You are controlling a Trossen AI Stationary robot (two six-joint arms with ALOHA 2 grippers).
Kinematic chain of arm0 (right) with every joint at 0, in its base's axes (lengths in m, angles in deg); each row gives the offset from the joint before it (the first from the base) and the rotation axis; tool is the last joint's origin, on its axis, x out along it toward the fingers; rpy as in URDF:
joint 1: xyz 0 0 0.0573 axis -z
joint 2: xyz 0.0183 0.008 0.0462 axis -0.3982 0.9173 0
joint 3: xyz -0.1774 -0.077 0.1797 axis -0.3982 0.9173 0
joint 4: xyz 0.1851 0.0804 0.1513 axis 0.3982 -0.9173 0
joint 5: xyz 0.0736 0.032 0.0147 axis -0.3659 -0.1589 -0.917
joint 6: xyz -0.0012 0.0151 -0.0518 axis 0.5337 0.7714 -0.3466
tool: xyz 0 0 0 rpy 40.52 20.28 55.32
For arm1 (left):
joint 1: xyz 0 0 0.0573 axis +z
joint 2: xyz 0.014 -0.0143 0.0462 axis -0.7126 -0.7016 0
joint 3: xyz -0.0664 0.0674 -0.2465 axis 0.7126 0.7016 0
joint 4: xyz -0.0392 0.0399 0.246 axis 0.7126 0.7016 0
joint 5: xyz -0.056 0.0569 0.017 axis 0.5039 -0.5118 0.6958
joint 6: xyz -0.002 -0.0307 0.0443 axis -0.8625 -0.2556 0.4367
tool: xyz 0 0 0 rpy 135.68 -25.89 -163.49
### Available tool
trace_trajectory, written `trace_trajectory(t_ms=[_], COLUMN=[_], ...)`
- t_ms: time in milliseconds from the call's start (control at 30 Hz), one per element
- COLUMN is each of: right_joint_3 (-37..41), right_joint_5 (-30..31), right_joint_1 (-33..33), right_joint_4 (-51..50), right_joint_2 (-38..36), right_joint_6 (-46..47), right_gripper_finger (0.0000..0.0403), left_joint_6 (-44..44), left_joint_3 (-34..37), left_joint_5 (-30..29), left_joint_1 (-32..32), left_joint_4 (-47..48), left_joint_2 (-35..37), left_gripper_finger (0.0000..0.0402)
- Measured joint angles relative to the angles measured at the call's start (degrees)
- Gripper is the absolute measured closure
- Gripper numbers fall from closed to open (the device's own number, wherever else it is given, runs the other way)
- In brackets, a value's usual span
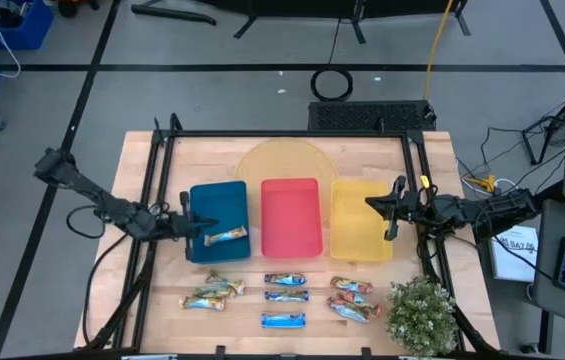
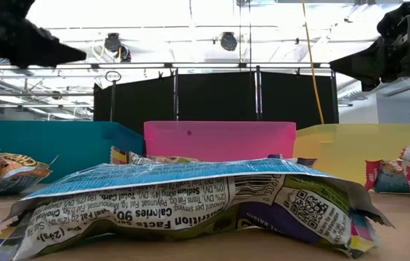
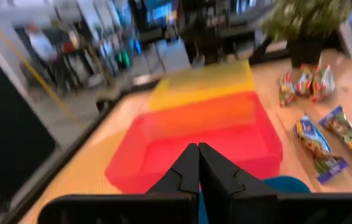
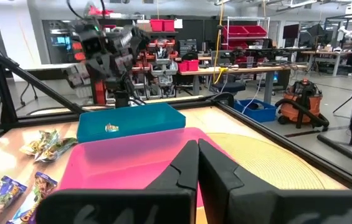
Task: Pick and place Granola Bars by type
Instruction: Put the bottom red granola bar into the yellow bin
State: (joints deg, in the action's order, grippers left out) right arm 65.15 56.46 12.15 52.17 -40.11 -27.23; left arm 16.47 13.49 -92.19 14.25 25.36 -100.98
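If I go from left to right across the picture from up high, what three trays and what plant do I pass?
Blue tray with one tan-gold bar in it → red tray → yellow tray → small potted plant at the front right corner.

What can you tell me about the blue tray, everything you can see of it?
The blue tray is a rectangular bin with raised walls, plastic by its look, teal-blue. It sits flat on the wooden table, leftmost of three trays in a row, beside the red tray; whether their walls touch is unclear. One tan-gold granola bar lies inside near its front right corner. The left gripper, shut and empty, is in the air over its left edge.
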Motion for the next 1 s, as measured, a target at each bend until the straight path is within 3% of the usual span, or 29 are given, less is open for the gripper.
trace_trajectory(t_ms=[100, 333, 467, 567, 733, 867, 1000], right_joint_3=[0.0, -3.92, -13.56, -23.53, -45.33, -63.86, -79.63], right_joint_5=[0.03, 2.1, 3.55, 6.36, 19.13, 21.55, 22.65], right_joint_1=[0.0, -0.03, -0.04, -0.52, -4.2, -9.24, -14.31], right_joint_4=[0.14, 2.91, 3.22, -0.4, -12.88, -31.48, -49.73], right_joint_2=[0.68, 4.92, 12.7, 23.42, 47.11, 66.64, 81.54], right_joint_6=[-0.44, -9.99, -14.53, -16.69, -18.39, -10.26, 3.09], right_gripper_finger=[0.0403, 0.0403, 0.0403, 0.0403, 0.0403, 0.0403, 0.0403], left_joint_6=[4.46, 5.75, 5.88, 7.17, 11.5, 11.44, 12.29], left_joint_3=[5.97, 4.34, 4.34, 4.34, 4.34, 4.34, 4.34], left_joint_5=[0.32, 0.61, 0.62, 0.63, 0.63, 0.43, 0.13], left_joint_1=[0.55, 1.24, 1.24, 1.23, 1.32, 1.35, 1.35], left_joint_4=[-10.28, -9.01, -9.1, -9.93, -15.08, -15.14, -14.27], left_joint_2=[1.68, 2.41, 2.41, 2.37, 2.37, 2.37, 2.37], left_gripper_finger=[0.0397, 0.039, 0.0397, 0.0386, 0.0364, 0.0362, 0.0368])
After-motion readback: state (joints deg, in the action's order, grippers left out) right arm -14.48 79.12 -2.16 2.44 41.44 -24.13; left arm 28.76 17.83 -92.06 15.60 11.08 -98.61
